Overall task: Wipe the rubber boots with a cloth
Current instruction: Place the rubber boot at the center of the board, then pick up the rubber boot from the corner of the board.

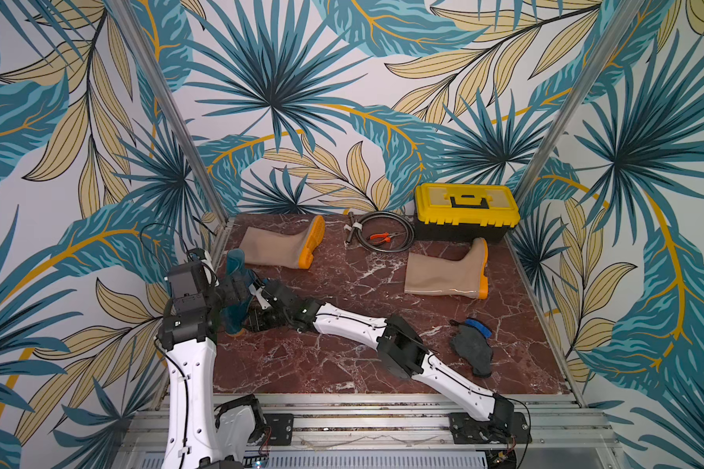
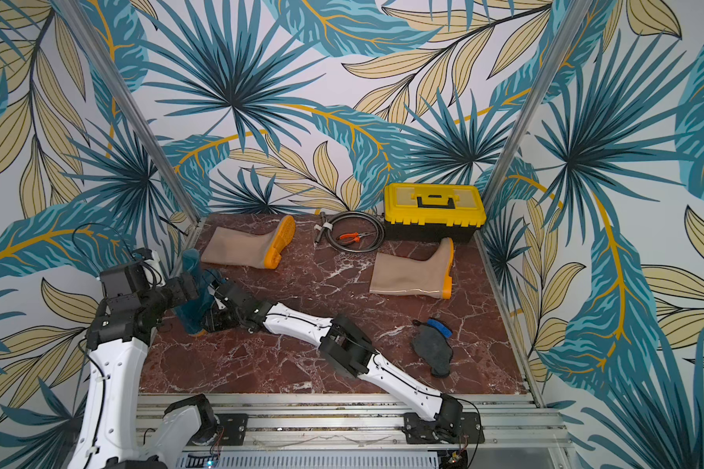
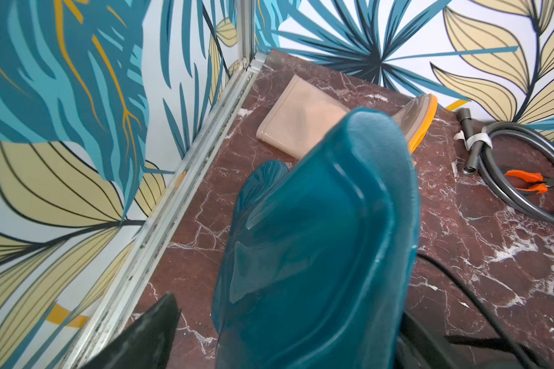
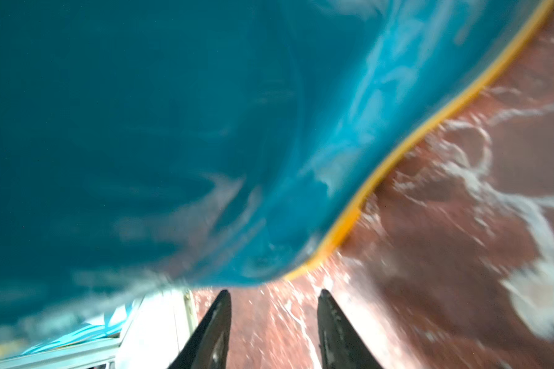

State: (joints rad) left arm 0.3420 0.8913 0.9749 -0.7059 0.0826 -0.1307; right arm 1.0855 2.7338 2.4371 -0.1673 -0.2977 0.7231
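One boot (image 1: 231, 318) stands at the table's (image 1: 301, 365) left edge. Another boot (image 1: 279, 247) lies behind it; the cloth (image 1: 472, 349) lies front right.

The teal boot (image 3: 317, 239) is smooth rubber and very shiny, with bright spots of light on it. The far tan boot (image 1: 279, 248) and the near tan boot (image 1: 444, 276) are smooth rubber too, with a softer shine. The far one's sole (image 1: 313, 241) is orange rubber and looks bumpy. The cloth (image 1: 472, 351) is dark, soft and fuzzy, not shiny. The floor (image 1: 342, 361) looks like polished red stone with white veins. The toolbox (image 1: 466, 205) is hard yellow and black plastic. The hose (image 3: 518, 207) looks like gray metal. The rails (image 1: 383, 424) are dull, bare metal. The walls (image 1: 342, 61) are flat and matt.
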